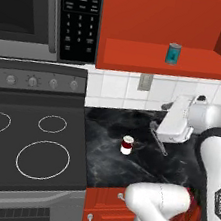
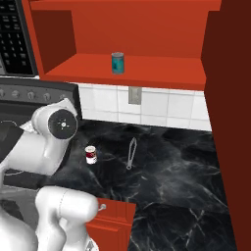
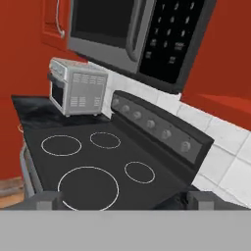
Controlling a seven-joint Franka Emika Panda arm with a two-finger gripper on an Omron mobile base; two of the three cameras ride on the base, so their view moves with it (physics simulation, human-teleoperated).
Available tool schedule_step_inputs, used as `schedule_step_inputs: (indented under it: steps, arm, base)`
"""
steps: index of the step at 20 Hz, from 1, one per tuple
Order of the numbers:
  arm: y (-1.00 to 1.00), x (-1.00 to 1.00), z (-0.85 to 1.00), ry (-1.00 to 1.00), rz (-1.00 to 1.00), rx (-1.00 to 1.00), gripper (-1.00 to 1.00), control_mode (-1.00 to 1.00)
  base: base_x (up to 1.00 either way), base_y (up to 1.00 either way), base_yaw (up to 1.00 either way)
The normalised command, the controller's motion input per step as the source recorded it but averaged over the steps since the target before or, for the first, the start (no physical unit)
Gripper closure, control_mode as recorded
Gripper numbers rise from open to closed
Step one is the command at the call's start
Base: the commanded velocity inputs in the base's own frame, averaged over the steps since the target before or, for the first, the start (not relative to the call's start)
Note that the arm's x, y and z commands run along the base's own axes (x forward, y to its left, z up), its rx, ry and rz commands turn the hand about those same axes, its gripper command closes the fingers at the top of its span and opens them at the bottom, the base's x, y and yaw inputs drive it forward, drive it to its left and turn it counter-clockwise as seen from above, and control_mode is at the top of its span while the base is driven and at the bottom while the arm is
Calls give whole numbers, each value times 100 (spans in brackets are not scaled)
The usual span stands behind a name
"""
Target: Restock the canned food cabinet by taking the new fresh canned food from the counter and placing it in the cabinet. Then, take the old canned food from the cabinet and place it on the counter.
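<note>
Tongs (image 1: 158, 137) lie on the counter (image 1: 110, 158) just below my gripper (image 1: 166, 127) in the left base view, a slim grey pair stretched across the black marble; my hand hangs above the counter's right part, and from here I cannot tell how far its fingers stand apart, though nothing shows held between them. The old canned food (image 1: 126, 145), dark red with white bands, stands upright on the counter to my gripper's left and a little nearer the base, apart from the tongs. The new fresh canned food (image 1: 173, 53), teal with a silver top, stands upright on the cabinet (image 1: 141, 56) floor above my hand, with bare shelf on both sides of it. The stovetop (image 1: 26, 145) borders the counter further left. In the right base view the teal can (image 2: 117, 63) sits near the shelf's middle, the red can (image 2: 90, 154) stands left of the tongs (image 2: 131, 153), and open marble spreads to the right up to the red side wall. In the hand view I look across the stovetop (image 3: 93, 162) toward a toaster oven (image 3: 77, 87) and the microwave (image 3: 132, 34) above.
</note>
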Motion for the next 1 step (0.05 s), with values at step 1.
schedule_step_inputs:
  steps: [1]
  arm:
    - [37, -100, 24, -6, 28, -7, -100, -100]
  base:
    - [0, 0, 0]
